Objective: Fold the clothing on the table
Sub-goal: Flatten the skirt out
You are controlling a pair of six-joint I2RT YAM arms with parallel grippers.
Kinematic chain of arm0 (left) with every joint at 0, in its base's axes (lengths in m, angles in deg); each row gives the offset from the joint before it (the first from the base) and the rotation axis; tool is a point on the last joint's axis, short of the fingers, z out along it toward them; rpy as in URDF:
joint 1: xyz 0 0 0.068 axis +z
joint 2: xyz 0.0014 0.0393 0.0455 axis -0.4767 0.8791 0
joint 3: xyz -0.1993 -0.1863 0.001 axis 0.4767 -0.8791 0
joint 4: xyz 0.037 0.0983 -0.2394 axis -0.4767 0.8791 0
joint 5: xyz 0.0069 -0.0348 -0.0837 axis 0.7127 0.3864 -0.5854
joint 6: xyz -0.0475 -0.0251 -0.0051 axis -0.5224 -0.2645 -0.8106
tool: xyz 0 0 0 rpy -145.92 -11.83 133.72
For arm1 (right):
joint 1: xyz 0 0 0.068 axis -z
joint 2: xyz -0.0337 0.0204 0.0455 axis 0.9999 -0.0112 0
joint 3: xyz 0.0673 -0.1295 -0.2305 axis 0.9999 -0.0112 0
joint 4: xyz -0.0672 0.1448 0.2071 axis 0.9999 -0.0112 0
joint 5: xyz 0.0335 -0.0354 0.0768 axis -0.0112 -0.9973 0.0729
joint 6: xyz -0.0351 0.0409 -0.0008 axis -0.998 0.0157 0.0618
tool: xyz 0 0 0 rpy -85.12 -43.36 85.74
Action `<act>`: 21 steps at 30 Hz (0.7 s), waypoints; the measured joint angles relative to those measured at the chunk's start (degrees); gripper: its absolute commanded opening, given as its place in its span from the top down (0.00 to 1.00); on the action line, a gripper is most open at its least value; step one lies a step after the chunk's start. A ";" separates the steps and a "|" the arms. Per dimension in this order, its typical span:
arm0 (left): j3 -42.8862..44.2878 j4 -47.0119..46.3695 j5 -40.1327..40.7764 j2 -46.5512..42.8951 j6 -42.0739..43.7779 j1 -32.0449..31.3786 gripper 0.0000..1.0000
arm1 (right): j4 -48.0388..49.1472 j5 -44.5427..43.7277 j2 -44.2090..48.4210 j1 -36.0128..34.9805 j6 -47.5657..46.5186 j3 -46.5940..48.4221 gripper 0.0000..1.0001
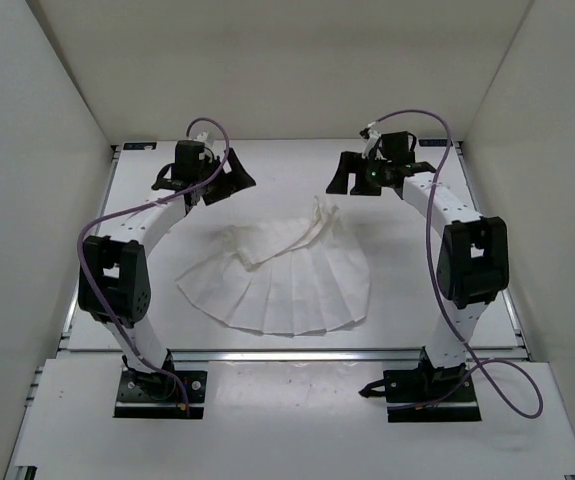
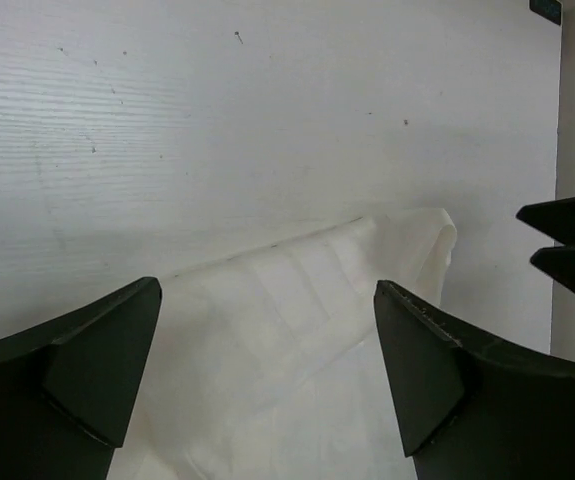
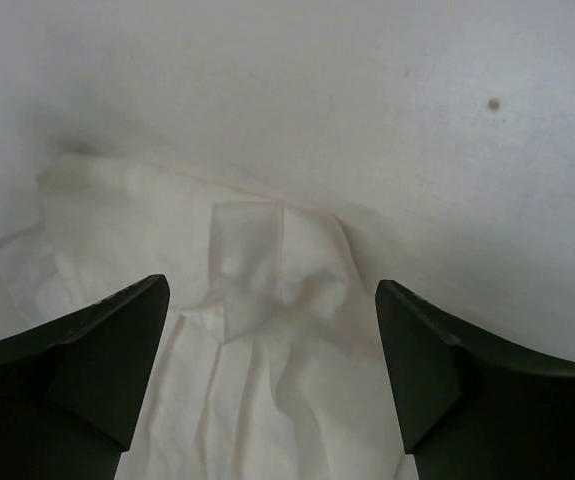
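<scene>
white pleated skirt [image 1: 282,275] fanned on table [image 1: 267,170], left fingers [image 2: 87,380] spread wide and empty, right fingers [image 3: 447,380] parted, empty

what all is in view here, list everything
clothing: one, white pleated skirt, fanned out mid-table, narrow end toward the far edge
table: one, white with metal rails, under everything
walls: three, white, left, right and back of the table
cables: two, purple, one looping along each arm
base plates: two, black, at the near edge
arms: two, white with black joints, one on each side of the clothing
left gripper: one, black, open, beyond the clothing's left side
right gripper: one, black, open, beyond the clothing's narrow end
</scene>
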 measured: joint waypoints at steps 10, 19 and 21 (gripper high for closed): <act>-8.24 1.09 1.79 -4.11 4.50 -3.19 0.05 | 8.83 -0.52 9.16 -0.33 0.22 -11.15 0.22; -23.89 6.16 9.97 -18.21 8.96 -18.69 0.18 | 6.86 -1.95 7.89 -1.84 -1.70 -14.05 0.27; -25.83 7.28 10.51 -19.50 9.51 -18.56 0.24 | 6.86 -1.99 7.89 -1.84 -1.75 -14.05 0.26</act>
